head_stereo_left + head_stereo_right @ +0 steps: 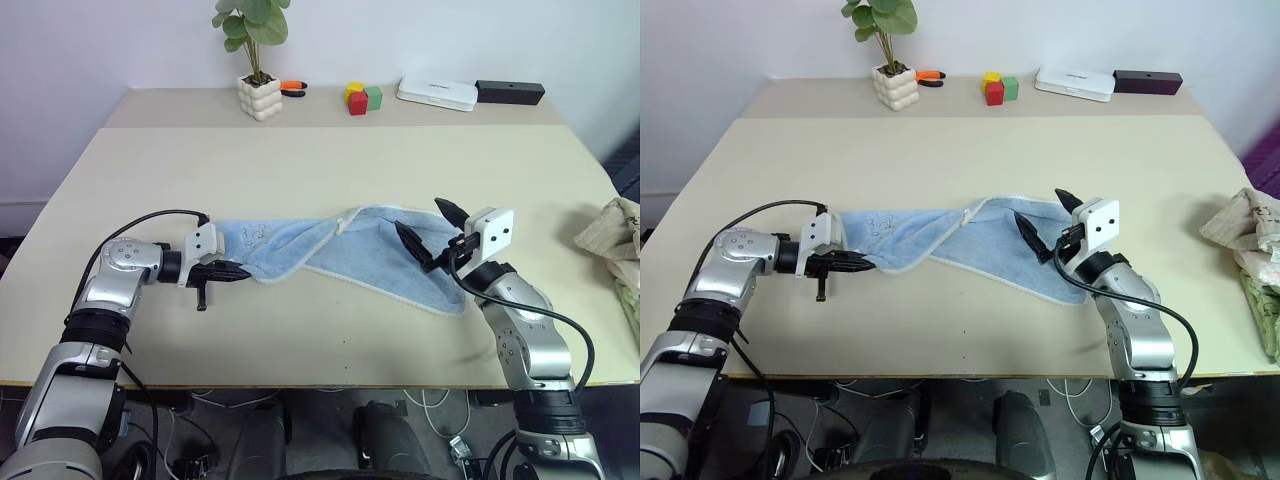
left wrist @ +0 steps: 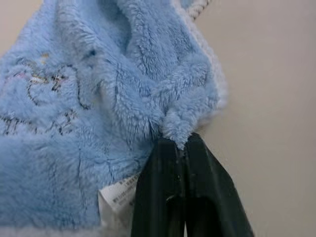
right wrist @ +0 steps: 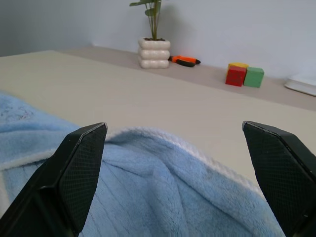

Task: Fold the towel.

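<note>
The light blue towel (image 1: 330,245) lies rumpled in a long strip across the middle of the table (image 1: 300,160). My left gripper (image 1: 245,270) points sideways at its left end and is shut on a tuft of the hem, seen close up in the left wrist view, where the black fingers (image 2: 163,187) pinch the fluffy edge (image 2: 180,133) beside a white label (image 2: 118,195). Over the towel's right part, my right gripper (image 1: 418,214) hovers open, its two fingers (image 3: 79,168) spread wide with the cloth (image 3: 163,187) below them and nothing between.
Along the far edge stand a potted plant (image 1: 258,90), an orange tool (image 1: 293,87), coloured blocks (image 1: 363,97), a white box (image 1: 437,93) and a black box (image 1: 510,92). A beige patterned cloth (image 1: 612,235) lies at the table's right edge.
</note>
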Controlling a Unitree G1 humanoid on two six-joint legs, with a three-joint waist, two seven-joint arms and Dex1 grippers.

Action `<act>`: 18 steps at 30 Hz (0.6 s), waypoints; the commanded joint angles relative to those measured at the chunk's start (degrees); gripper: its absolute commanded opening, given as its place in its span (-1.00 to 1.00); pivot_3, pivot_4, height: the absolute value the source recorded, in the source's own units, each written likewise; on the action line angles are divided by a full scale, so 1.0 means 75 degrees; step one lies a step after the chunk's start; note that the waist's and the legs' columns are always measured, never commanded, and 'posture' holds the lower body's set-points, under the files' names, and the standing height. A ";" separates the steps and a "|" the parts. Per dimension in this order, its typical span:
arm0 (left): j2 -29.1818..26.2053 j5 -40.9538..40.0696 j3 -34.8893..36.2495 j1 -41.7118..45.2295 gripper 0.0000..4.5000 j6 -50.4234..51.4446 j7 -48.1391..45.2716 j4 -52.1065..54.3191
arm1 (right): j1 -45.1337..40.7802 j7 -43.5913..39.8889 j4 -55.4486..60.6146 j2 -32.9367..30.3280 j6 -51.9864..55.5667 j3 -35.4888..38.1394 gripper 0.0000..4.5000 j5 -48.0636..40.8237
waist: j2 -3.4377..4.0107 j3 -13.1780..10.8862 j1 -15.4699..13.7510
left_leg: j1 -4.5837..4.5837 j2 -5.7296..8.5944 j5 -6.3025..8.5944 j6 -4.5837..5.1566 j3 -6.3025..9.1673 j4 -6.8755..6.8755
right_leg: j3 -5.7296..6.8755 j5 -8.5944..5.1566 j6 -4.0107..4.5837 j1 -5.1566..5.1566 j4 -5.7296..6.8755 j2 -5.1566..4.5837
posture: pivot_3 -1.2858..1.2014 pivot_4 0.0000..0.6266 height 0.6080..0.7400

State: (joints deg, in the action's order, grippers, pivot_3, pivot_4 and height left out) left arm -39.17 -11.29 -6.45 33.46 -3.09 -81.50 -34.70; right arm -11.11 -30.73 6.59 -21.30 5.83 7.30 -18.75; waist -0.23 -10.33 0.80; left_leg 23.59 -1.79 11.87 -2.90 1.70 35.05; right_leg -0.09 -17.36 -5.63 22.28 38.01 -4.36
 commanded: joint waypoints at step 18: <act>-0.0996 -0.1863 0.2549 -0.2983 -0.99 0.0800 0.0081 0.2285 | -0.1121 -0.0727 -0.1684 -0.1233 -0.0644 -0.0235 1.00 0.1148 | -0.0011 -0.0011 0.0017 | -0.0003 -0.0009 0.0000 0.0000 -0.0001 -0.0003 | -0.0009 -0.0002 0.0007 0.0005 0.0000 0.0007 | 0.03 -0.52 1.00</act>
State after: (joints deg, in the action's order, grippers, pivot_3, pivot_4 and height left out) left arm -46.02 -24.77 10.50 12.14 3.91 -81.44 -18.80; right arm -18.75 -35.36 -5.44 -29.20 2.04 5.28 -10.97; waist -0.31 -10.41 0.92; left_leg 23.57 -1.86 11.88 -2.90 1.67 35.03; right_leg -0.16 -17.38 -5.57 22.32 38.00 -4.33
